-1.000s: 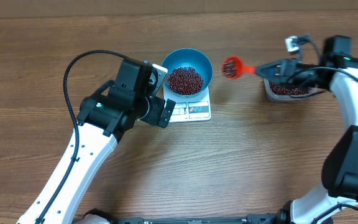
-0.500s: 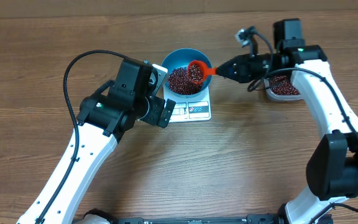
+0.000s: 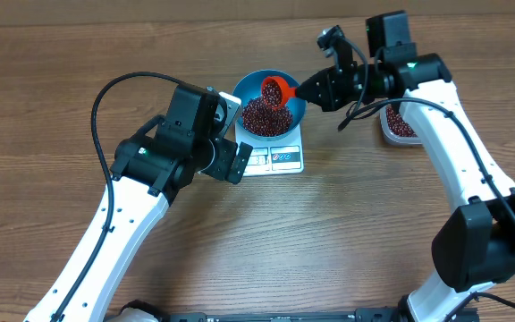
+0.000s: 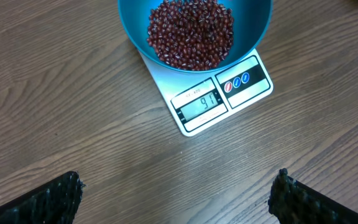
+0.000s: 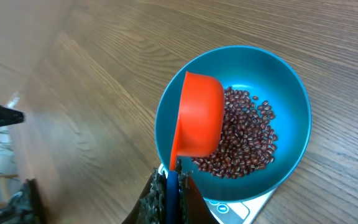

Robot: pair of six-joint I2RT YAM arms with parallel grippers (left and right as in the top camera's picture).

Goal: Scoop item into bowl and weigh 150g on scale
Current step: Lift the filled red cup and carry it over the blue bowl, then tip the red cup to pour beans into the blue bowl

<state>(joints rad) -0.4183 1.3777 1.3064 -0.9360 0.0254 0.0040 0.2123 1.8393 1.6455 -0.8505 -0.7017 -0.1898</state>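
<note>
The blue bowl [image 3: 299,114] stands on the white scale [image 3: 280,159] and holds a heap of red-brown beans [image 3: 265,118]. My right gripper [image 3: 316,89] is shut on the handle of an orange scoop [image 3: 275,90], which is only partly tilted over the bowl's far part. In the right wrist view the scoop [image 5: 199,118] shows its back, with the beans [image 5: 247,137] beneath it inside the bowl [image 5: 291,81]. My left gripper [image 3: 236,132] stands open just left of the scale. Its view shows the bowl [image 4: 129,31], the beans [image 4: 190,32] and the scale's lit display [image 4: 197,104].
A clear plastic tub [image 3: 399,125] with more beans sits at the right, partly under my right arm. The left arm lies across the table's front left. Bare wooden tabletop [image 3: 374,233] surrounds the scale.
My right arm carried the scoop leftward from beside the tub to over the bowl and partly tilted it there. The left arm and gripper stayed still.
</note>
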